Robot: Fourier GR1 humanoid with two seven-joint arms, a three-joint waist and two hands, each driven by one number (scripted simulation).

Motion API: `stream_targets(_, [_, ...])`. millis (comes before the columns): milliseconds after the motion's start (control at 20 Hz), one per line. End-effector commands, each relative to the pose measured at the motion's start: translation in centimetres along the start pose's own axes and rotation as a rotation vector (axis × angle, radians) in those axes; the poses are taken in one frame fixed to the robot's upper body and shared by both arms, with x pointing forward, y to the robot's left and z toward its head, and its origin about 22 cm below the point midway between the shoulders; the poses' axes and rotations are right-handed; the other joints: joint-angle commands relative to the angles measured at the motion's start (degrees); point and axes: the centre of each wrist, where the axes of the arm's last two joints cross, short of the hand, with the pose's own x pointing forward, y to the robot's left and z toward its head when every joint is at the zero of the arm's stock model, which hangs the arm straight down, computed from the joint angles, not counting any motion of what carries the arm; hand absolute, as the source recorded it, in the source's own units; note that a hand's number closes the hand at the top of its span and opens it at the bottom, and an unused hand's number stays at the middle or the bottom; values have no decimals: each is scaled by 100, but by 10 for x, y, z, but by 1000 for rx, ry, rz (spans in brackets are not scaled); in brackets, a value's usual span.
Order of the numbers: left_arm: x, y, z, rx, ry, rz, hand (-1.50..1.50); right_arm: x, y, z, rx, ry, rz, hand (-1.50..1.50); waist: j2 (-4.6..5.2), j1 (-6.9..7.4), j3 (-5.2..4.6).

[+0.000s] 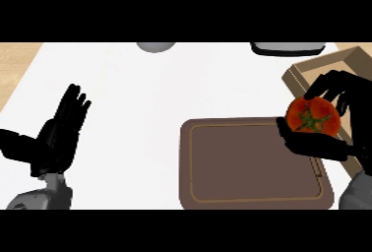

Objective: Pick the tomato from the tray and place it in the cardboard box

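My right hand (pixel 341 118) is curled round a red tomato (pixel 312 117) with a green stem, holding it up at the right side. The tomato hangs above the brown tray's right edge and beside the cardboard box (pixel 320 66), whose open top shows at the upper right, partly hidden by the hand. The brown tray (pixel 247 167) lies at the lower middle with nothing on it. At the left, my left hand (pixel 62 133) rests open with fingers pointing up, well away from the tray.
A grey rounded object (pixel 155 47) sits at the counter's far edge, and a dark-rimmed white item (pixel 286 48) stands at the far right. Wooden surface (pixel 16 61) borders the white counter (pixel 138 98) on the left.
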Motion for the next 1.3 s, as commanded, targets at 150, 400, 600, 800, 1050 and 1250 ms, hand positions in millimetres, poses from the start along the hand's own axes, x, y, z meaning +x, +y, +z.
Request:
stream_targets(150, [-10, -6, 6, 6, -1, 7, 0, -69, -15, -40, -88, 92, 23, 150, 9, 20, 2])
stream_targets(400, [6, 1, -16, 3, -10, 15, 0, -111, -11, -75, -109, 123, 161, 150, 25, 33, 2])
stream_targets(600, [-1, 17, -5, -7, -4, 14, 0, -133, -7, -106, -77, 125, 215, 150, 19, 76, 1])
stream_targets(800, [6, -1, -12, -23, 10, 0, 0, -174, 6, -113, -36, 142, 262, 150, 26, 65, 3])
stream_targets(1050, [11, 0, -2, -38, -9, -8, 0, -208, 35, -104, 240, 267, 529, 150, 79, 269, 5])
stream_targets(1250, [-4, 3, -10, -34, -7, -11, 0, -236, 46, -107, 378, 353, 462, -150, 91, 214, 8])
